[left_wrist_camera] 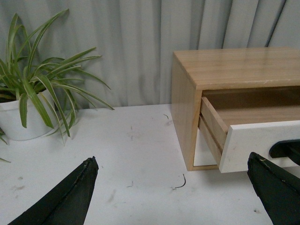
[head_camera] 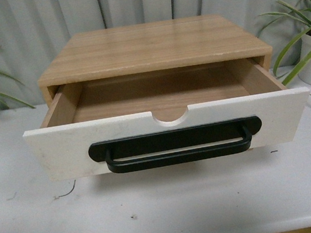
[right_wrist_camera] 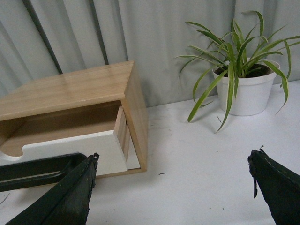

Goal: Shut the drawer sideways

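Table (head_camera: 167, 211) w/ drawer (head_camera: 218, 117) half out; L tool (left_wrist_camera: 171, 159) & R tool (right_wrist_camera: 174, 154) splayed, only tips seen.

Readable text, labels, brands, numbers, signs: none. You will find nothing legible in the front view or in either wrist view.
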